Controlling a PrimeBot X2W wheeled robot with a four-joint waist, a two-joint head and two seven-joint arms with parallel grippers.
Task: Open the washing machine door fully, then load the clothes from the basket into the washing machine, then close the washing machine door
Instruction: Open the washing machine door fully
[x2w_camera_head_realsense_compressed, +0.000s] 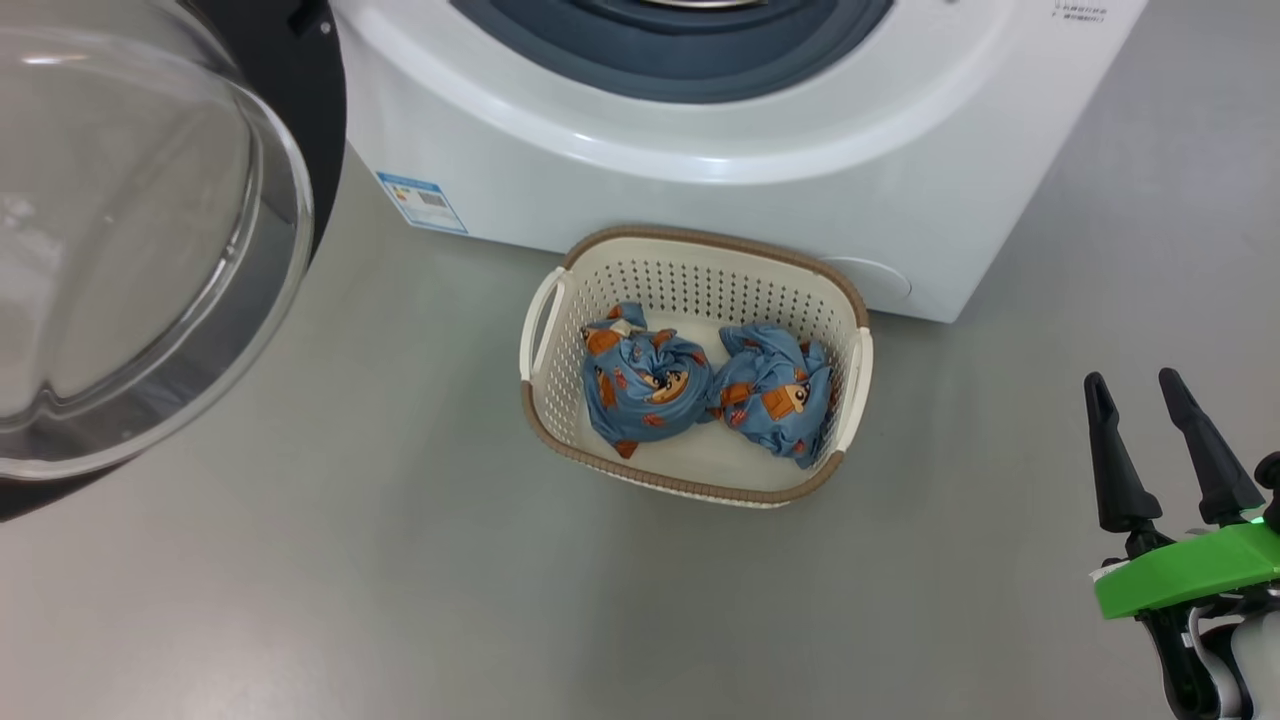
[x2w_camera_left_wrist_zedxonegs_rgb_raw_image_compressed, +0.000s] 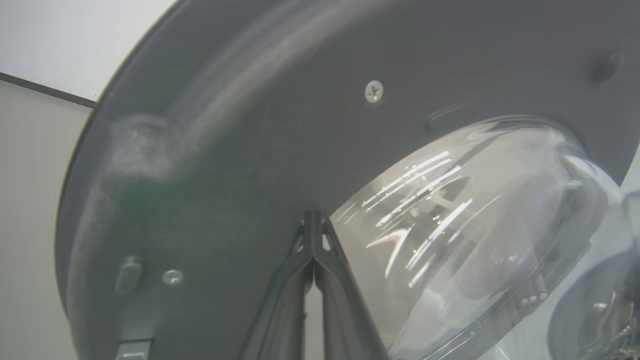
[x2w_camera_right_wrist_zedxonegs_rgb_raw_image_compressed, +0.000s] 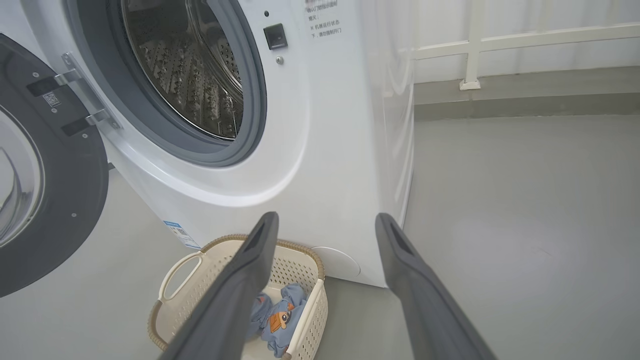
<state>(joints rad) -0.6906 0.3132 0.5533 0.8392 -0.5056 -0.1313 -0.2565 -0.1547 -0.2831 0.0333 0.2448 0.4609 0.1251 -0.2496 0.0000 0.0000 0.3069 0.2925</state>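
Pointing at door (x2w_camera_left_wrist_zedxonegs_rgb_raw_image_compressed: 225, 150), left gripper (x2w_camera_left_wrist_zedxonegs_rgb_raw_image_compressed: 314, 225) pinched; right gripper (x2w_camera_head_realsense_compressed: 1133, 380) spread

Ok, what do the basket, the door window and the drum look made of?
Basket: matte cream plastic, moulded perforations, brown woven-look rim.
Door window: clear glossy glass or plastic, sharp reflections; cannot tell which.
Drum: shiny perforated metal, probably steel.

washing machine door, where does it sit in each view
head view: door at the left edge, its glass bulging toward the camera.
left wrist view: door close up, grey inner face across the top, shut left hand pointing at it.
right wrist view: door at the left edge, standing open.
shared landmark: the glass bowl, in all three views.
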